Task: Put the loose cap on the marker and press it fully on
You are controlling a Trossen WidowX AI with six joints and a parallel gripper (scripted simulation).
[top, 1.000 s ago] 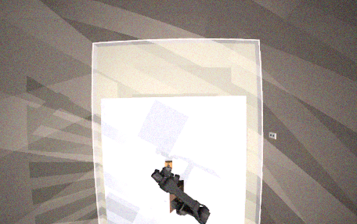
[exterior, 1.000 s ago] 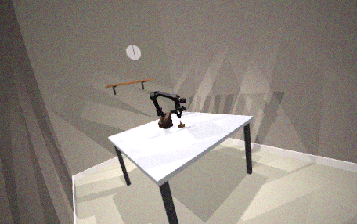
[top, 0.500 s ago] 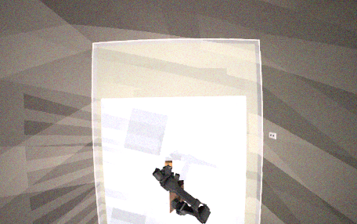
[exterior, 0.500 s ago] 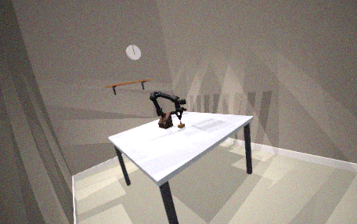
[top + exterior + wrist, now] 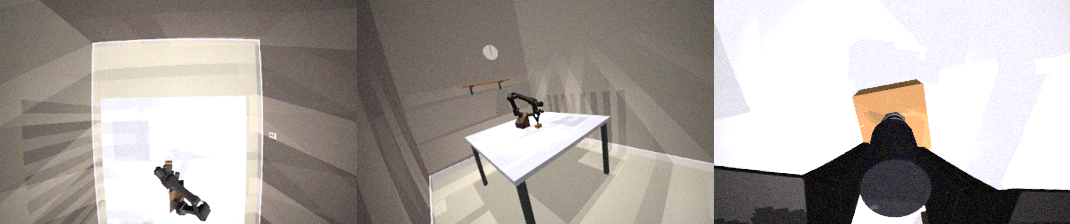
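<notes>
One cap (image 5: 895,165), small, rigid, likely light, is pinched by your gripper (image 5: 895,192); marker (image 5: 893,118) and holder block (image 5: 891,111) lie toward 12 o'clock. Grip its sides.

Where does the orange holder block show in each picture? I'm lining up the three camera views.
Top: the block peeks out as a small orange sliver just beyond the arm's front end, lower middle.
Exterior: a small orange block on the table under the hand.
Wrist: the large orange block at center, partly behind the dark cap.
Shared landmark: the white table.
</notes>
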